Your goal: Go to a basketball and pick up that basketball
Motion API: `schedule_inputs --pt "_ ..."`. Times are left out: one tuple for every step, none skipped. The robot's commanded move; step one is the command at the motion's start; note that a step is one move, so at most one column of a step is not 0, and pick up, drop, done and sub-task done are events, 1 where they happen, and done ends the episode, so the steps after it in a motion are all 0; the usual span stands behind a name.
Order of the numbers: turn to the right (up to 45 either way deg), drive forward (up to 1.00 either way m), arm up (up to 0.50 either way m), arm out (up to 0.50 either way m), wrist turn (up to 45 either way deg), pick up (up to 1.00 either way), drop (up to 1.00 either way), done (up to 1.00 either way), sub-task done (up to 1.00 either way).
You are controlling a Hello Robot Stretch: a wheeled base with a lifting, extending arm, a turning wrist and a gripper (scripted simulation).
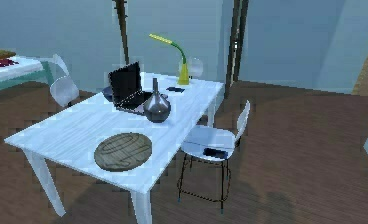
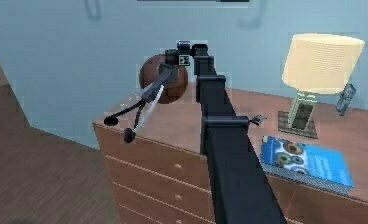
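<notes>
Drive-up looks done. In the arm side view the arm (image 2: 228, 140) runs up the middle over a wooden dresser (image 2: 177, 132), and the basketball (image 2: 152, 72) sits upper centre, seemingly resting on the dresser top. The gripper (image 2: 121, 127) angles down-left from the ball. With the ball on a surface behind it, I cannot tell the fingers' state or whether anything is held. Secure grasp and lift remain, by my reading.

Left: I see bare dresser (image 2: 170, 128) top beside the gripper (image 2: 122, 127).
Right: lamp (image 2: 322, 62) and blue book (image 2: 307, 160) block my way.
Behind: the wall (image 2: 72, 50).
</notes>
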Motion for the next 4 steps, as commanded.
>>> schedule_inputs --pt "0.0 0.00 0.00 0.00 45.0 0.00 0.00 0.00 0.00" --pt "0.0 0.00 0.00 0.00 45.0 0.00 0.00 0.00 0.00" --pt "0.0 0.00 0.00 0.00 27.0 0.00 0.00 0.00 0.00" --pt "0.0 0.00 0.00 0.00 0.0 1.00 0.00 0.00 0.00"
